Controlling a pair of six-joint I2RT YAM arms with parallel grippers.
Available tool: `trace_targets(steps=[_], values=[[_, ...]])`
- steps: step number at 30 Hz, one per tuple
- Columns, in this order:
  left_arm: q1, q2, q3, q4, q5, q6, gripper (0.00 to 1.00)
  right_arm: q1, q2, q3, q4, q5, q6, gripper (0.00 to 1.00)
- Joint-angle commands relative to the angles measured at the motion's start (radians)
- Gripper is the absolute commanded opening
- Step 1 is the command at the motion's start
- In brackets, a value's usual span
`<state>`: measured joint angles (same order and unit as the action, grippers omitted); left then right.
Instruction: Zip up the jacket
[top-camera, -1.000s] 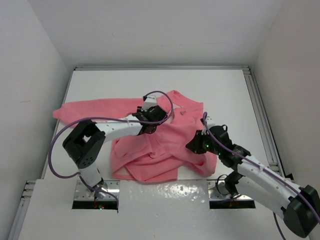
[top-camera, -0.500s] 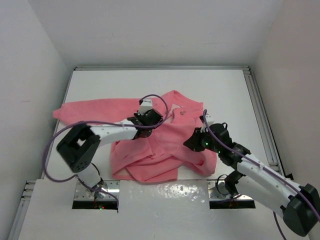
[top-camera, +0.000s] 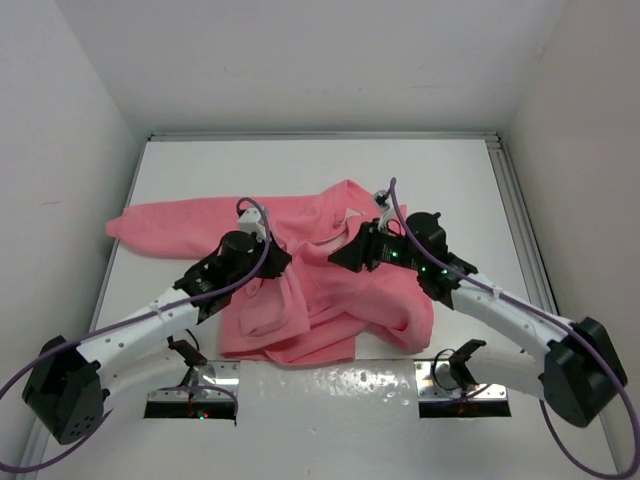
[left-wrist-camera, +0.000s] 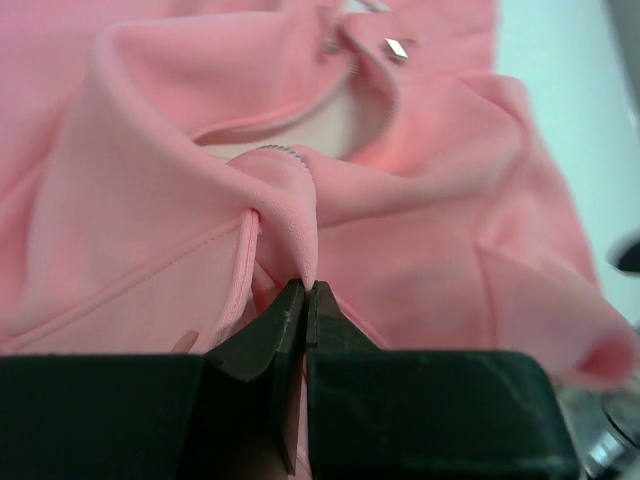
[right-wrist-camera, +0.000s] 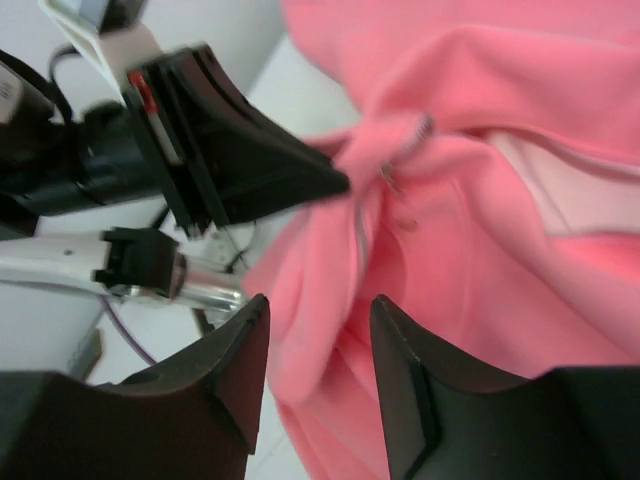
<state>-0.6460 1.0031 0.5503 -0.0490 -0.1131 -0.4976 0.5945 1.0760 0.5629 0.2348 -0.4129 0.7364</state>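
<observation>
Salmon-pink fleece, the jacket (top-camera: 340, 300) lay crumpled on the white table (top-camera: 300, 170), one sleeve stretched out to the left. The left gripper (left-wrist-camera: 305, 292) was clamped tight on a raised fold along its zipper edge. The right gripper (right-wrist-camera: 318, 310) hovered just beside that fold, fingers spread, holding nothing.

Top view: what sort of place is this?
Probably a robotics lab test cell: a white table walled in by bare white panels, a left arm and right arm bolted at its near edge, and one pink fleece jacket to work on.
</observation>
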Motion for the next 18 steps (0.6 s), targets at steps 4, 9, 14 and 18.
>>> trace_targets(steps=[4,9,14,18], values=[[0.017,-0.118,-0.015,0.124,0.305,0.033,0.00,-0.021,0.188,0.081,0.423,-0.288,0.167,0.40],[0.028,-0.236,-0.019,0.127,0.386,0.030,0.00,-0.016,0.156,0.066,0.334,-0.247,0.140,0.00],[0.042,-0.259,-0.026,0.245,0.516,-0.022,0.00,-0.016,0.062,0.009,0.304,-0.242,0.055,0.15],[0.042,-0.190,-0.001,0.296,0.608,-0.073,0.00,-0.016,0.075,0.072,0.154,-0.323,-0.040,0.32]])
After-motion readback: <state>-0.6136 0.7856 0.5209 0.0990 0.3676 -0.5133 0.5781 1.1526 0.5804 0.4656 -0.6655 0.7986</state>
